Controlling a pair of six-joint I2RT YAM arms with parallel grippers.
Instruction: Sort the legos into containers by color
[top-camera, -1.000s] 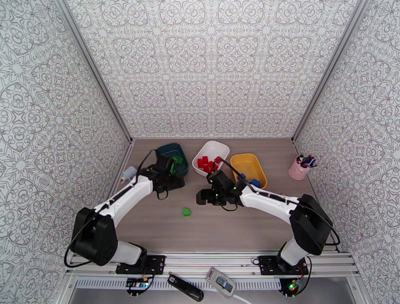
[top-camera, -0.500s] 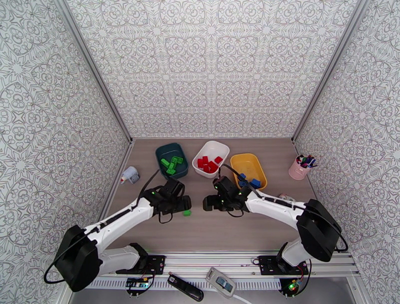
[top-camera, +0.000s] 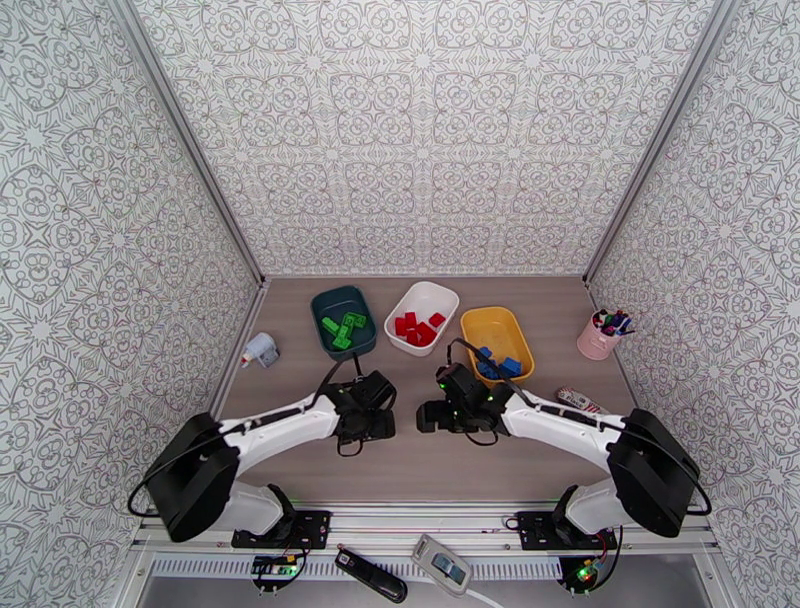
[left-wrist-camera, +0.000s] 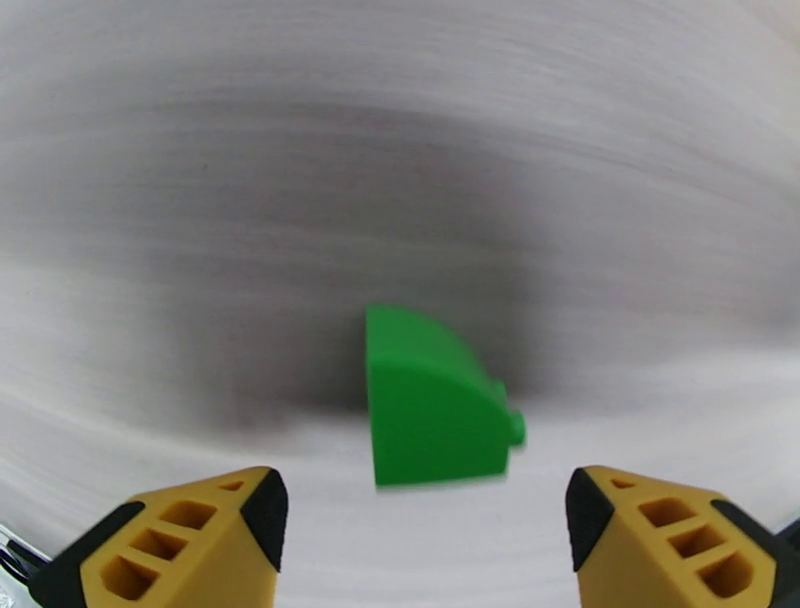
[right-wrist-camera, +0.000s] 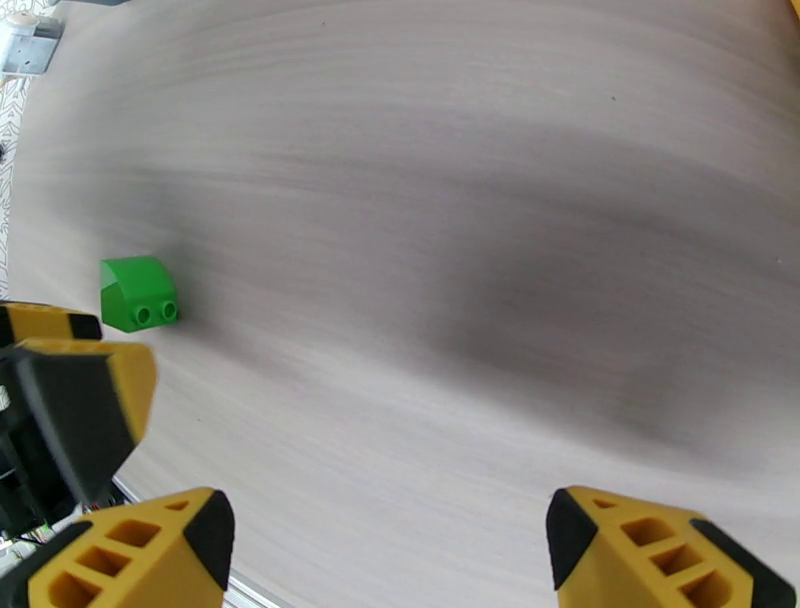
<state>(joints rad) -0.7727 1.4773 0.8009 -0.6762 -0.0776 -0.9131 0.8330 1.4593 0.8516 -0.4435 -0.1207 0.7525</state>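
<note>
A single green lego (left-wrist-camera: 435, 410) lies on the wooden table, just ahead of my left gripper (left-wrist-camera: 425, 510) and in line with its gap. That gripper is open, its yellow fingertips apart on either side and not touching the brick. From above, the left gripper (top-camera: 368, 420) covers the brick. My right gripper (top-camera: 432, 415) hovers open a short way to the right, nothing between its fingers, and its wrist view has the same green lego (right-wrist-camera: 138, 293) at the far left. The teal container (top-camera: 343, 300) holds green legos, the white container (top-camera: 430, 295) red ones, the yellow container (top-camera: 497, 325) blue ones.
A pink pen cup (top-camera: 598, 337) stands at the right wall. A small white object (top-camera: 260, 350) lies by the left wall, and another small item (top-camera: 580, 400) sits beside the right arm. Patterned walls close in three sides.
My left arm swung from the teal container toward the near middle and came down over the loose green lego. My right gripper drifted a little nearer and to the right.
</note>
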